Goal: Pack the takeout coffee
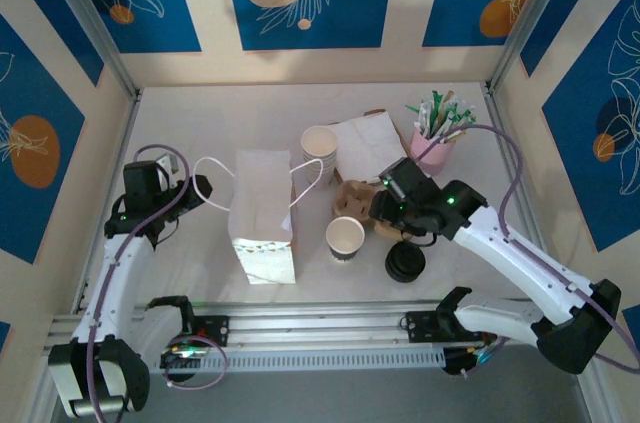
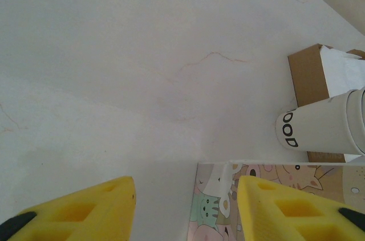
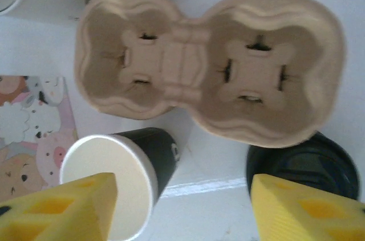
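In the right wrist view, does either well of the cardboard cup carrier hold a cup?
No, both wells of the carrier are empty, slotted bottoms showing.

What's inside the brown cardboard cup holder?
Nothing. Both round pockets of the cup holder are empty, and you can see their slotted bottoms. Whatever lies underneath it on the table is covered.
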You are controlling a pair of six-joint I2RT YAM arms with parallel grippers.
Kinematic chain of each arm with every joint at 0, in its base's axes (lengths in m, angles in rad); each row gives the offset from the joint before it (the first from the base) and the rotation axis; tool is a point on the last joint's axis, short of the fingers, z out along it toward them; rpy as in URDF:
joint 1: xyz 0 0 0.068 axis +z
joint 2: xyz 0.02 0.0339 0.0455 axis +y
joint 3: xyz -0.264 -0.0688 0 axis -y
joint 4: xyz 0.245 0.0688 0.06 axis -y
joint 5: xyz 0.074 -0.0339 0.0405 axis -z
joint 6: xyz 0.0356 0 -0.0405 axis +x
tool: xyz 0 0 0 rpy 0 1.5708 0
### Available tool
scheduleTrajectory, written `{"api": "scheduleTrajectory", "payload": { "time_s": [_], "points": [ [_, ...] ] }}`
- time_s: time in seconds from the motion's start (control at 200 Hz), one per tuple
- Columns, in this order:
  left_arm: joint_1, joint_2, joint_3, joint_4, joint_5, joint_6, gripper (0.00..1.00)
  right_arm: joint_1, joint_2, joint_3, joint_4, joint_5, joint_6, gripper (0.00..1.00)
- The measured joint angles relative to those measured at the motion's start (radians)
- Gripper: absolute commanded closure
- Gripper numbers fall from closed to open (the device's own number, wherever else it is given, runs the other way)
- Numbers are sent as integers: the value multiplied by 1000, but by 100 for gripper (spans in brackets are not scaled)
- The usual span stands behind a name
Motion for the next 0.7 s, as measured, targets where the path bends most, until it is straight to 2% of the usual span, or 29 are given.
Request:
{"api": "scheduleTrajectory", "payload": {
  "time_s": [0.14,0.275,0.515,0.7],
  "points": [
    [-1,0,0,0,1,0,49,-84,-27,-5,-66,-27,-21,21],
    [-1,0,0,0,3,0,49,-125,-69,-67,-69,-67,-22,19],
    [-1,0,0,0,3,0,48,-141,-85,-200,-61,-123,-15,12],
    [-1,0,0,0,3,0,48,-146,-86,-271,-43,-139,-13,10]
  ]
}}
